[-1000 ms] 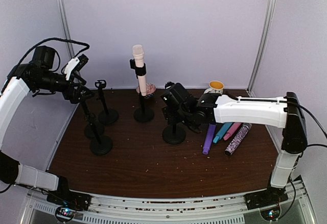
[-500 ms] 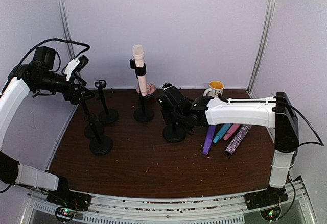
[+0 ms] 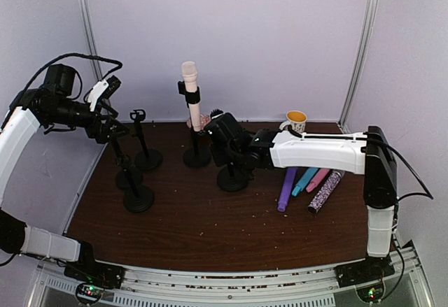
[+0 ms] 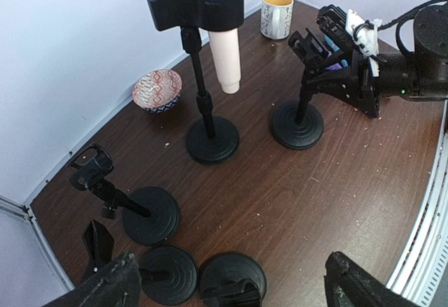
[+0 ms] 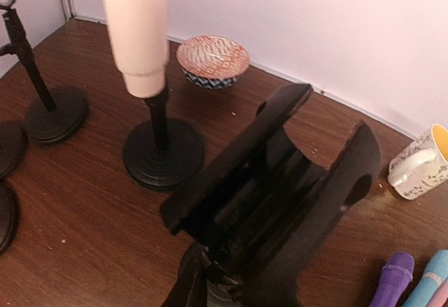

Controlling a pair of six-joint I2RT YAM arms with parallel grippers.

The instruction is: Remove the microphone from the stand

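**Microphone clipped upright, only left end effector free**

My left end effector (image 4: 231, 273) hangs above the left edge of the surface (image 3: 196, 237). Its fingers are spread wide and hold nothing. Below it, a cluster of empty stands (image 3: 138, 198) crowds that edge.

Toward the middle, my right end effector (image 5: 329, 118) sits at the top of a lone stand (image 3: 232, 180). Its fingers are closed on the stand's clip. Four loose microphones (image 3: 287, 189) lie by the right edge.

Just beyond my right end effector, the pale microphone (image 3: 190, 90) stands upright, clamped in its tall stand (image 3: 197, 157) near the far edge. Behind it sits a patterned bowl (image 3: 203, 121), and a mug (image 3: 295, 119) is near the far right corner.
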